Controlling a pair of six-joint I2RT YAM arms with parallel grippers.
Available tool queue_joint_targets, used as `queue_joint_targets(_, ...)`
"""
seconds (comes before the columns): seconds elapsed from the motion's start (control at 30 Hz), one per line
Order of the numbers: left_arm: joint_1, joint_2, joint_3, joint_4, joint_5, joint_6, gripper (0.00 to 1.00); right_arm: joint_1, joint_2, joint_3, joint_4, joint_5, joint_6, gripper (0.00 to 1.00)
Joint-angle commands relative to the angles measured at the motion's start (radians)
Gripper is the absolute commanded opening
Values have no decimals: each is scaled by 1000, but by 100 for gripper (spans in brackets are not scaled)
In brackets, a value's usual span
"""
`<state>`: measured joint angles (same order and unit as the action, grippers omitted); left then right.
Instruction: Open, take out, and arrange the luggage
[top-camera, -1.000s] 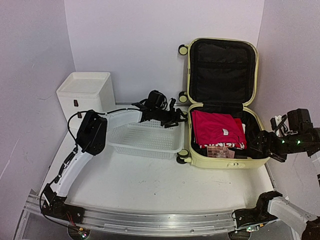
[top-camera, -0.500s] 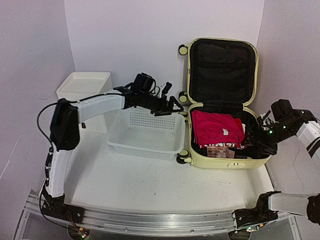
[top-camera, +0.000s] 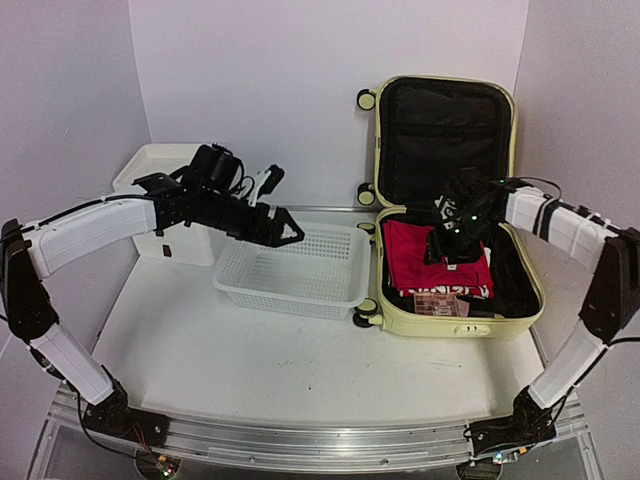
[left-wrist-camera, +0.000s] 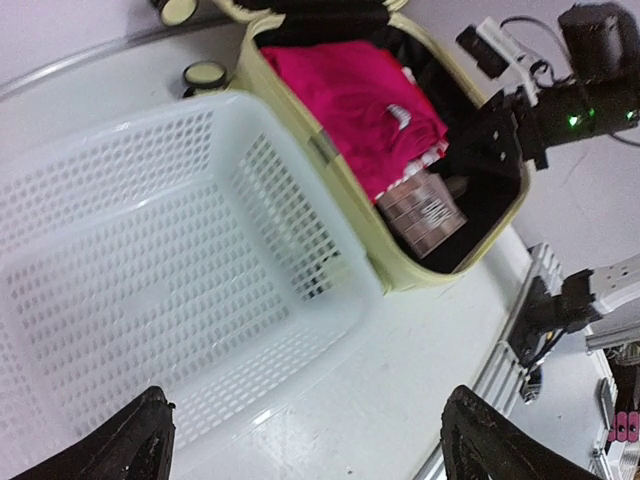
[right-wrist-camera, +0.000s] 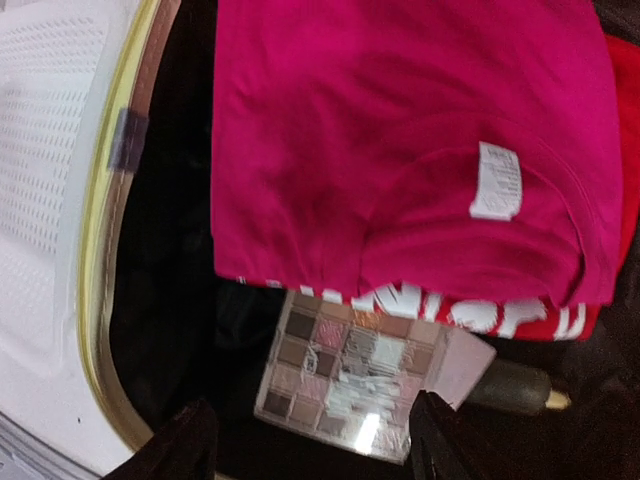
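Wide overhead rear view; both wrist views close, downward, onto the luggage (top-camera: 450, 325)

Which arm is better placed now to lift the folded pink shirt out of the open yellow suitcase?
Right. The right pincer hangs open directly above the folded magenta shirt in the open pale yellow hard-shell suitcase. The left pincer is over the white perforated plastic basket.

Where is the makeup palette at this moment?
Top view, right side: the palette lies inside the open suitcase by its near wall, beside the folded pink shirt.
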<state>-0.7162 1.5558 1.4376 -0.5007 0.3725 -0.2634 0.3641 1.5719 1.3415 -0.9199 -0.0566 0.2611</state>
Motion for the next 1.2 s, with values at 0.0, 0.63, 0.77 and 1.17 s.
queue_joint_targets(0.0, 4, -55, -39, -47, -136, 22, 93, 32, 163, 128, 170, 66, -8, 54)
queue_joint_targets(0.63, 4, -13, -23, -73, -136, 24, 92, 110, 548, 364, 200, 149, -90, 44)
queue_joint_targets(0.77, 4, -18, -29, -73, -135, 19, 92, 131, 560, 353, 199, 212, -105, 55)
queue_joint_targets(1.17, 4, -82, -82, -74, -158, 6, 92, 198, 608, 364, 198, 425, -136, 62)
